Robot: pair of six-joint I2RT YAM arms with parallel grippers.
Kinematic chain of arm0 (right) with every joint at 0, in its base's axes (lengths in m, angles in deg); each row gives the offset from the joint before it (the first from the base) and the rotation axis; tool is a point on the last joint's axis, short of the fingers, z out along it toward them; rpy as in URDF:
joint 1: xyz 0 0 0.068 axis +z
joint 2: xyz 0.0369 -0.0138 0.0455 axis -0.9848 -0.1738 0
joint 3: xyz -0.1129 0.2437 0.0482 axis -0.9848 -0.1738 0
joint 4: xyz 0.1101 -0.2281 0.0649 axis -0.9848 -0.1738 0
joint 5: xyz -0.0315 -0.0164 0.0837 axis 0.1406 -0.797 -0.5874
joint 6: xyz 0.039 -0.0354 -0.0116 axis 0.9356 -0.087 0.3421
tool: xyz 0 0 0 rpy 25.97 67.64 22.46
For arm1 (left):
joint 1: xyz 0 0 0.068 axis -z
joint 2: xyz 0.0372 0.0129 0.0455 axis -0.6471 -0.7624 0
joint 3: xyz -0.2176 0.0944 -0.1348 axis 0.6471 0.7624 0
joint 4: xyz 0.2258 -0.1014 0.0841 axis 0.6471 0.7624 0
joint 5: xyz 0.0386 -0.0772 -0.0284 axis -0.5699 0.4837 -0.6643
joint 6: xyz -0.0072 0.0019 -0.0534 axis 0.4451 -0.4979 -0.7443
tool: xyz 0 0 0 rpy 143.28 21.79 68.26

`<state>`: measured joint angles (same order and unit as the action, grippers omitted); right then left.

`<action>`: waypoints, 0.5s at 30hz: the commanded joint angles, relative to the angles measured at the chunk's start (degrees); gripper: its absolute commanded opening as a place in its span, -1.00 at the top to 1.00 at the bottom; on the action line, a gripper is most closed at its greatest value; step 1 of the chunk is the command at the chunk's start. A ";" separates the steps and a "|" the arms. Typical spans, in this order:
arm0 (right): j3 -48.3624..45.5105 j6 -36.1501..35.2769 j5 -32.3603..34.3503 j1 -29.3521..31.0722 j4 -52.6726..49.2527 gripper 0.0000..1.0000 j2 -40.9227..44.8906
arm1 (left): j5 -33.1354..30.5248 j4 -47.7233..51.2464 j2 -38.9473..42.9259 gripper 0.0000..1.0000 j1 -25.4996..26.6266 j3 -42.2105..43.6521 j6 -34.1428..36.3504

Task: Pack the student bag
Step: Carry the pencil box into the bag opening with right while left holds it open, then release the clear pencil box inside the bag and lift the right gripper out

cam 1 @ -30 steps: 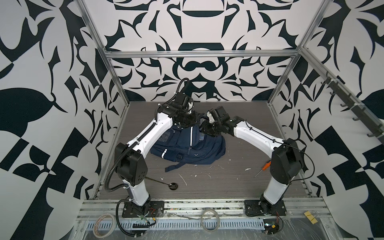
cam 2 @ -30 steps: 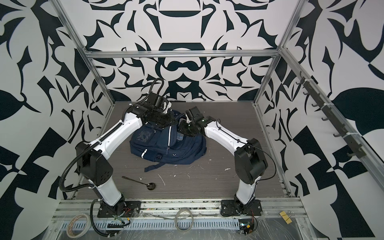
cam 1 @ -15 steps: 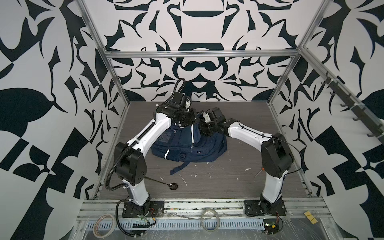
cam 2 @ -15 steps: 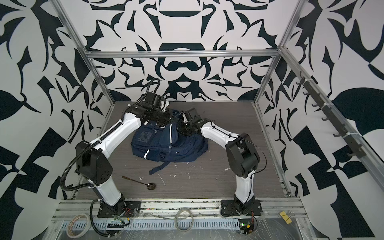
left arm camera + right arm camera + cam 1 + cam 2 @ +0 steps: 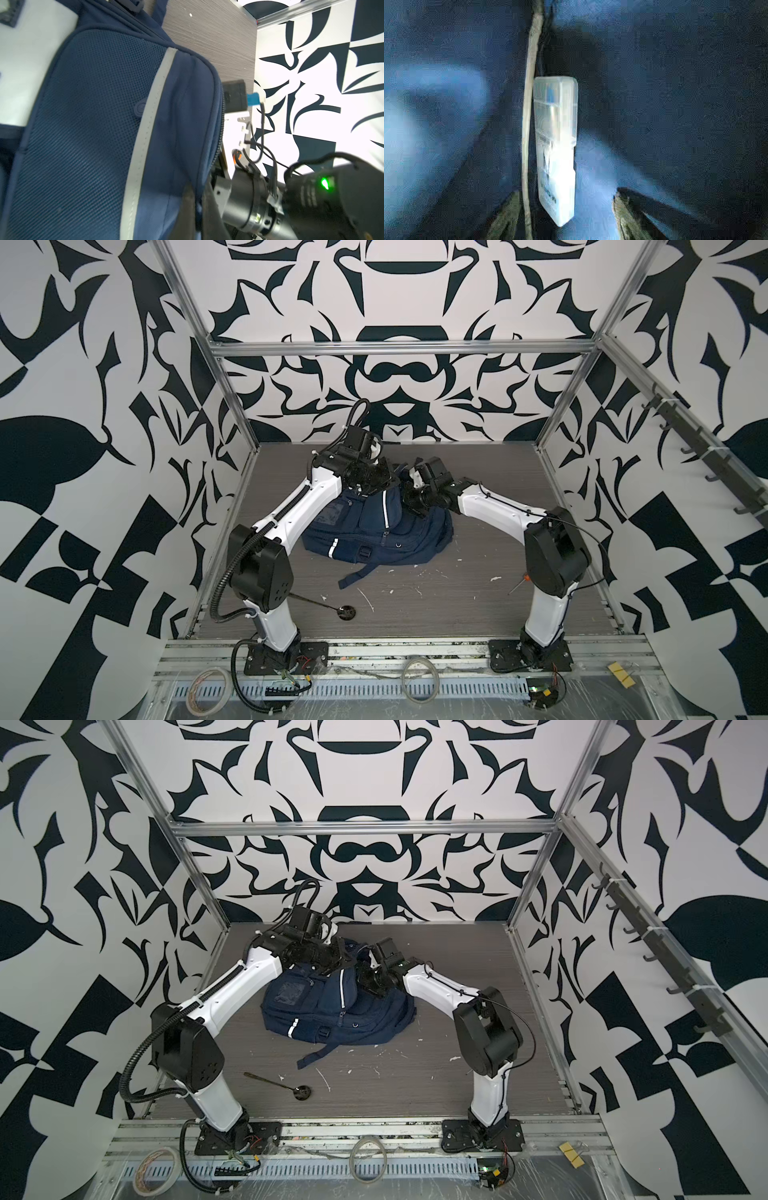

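Overhead, the student bag (image 5: 374, 531) (image 5: 332, 1011) lies on the grey table (image 5: 457, 605) behind the middle, between the two arms and nearer the rear wall than the front rail. Open table surrounds it: a wide bare strip to the front, and clear margins to both side posts. White scraps are scattered ahead of it, and a black spoon (image 5: 345, 610) lies near the left arm's base, well apart from the bag.

Its long axis appears to run left to right. The opening side points rearward and is raised at the grippers; one loose strap (image 5: 353, 576) trails toward the front.

The bag is navy fabric with white stripes, a mesh panel and zip pockets, and its face is turned upward.

The left gripper (image 5: 376, 483) (image 5: 197, 203) is closed, pinching the bag's fabric edge beside the zip. The right gripper (image 5: 411, 506) (image 5: 565, 193) is inside the bag, fingers standing apart. A translucent white case (image 5: 556, 145) lies between them, unclamped, beside a pale edge strip
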<state>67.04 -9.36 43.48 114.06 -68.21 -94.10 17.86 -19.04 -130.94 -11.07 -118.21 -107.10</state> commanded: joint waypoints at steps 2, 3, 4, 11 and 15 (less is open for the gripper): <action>-2.29 -1.58 -0.09 1.45 -1.82 -0.52 11.09 | 3.66 -6.97 -1.72 1.00 0.53 0.58 -1.50; -2.89 -2.15 1.32 1.36 -3.50 -0.52 12.90 | 4.10 -7.79 -2.32 1.00 0.54 1.25 -2.18; -3.48 -3.05 2.78 1.23 -5.49 -0.50 14.63 | 4.45 -9.18 -2.87 1.00 0.54 2.07 -2.82; -8.84 -13.00 8.03 -1.28 -14.23 -0.46 21.66 | 6.83 -13.95 -9.29 1.00 0.80 3.31 -4.71; -11.48 -16.15 10.19 -1.24 -14.21 -0.51 26.16 | 8.43 -15.36 -12.37 1.00 1.14 1.95 -5.04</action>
<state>55.74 -20.42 55.70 111.41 -82.55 -74.40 30.49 -30.36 -140.16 -8.73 -116.20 -111.63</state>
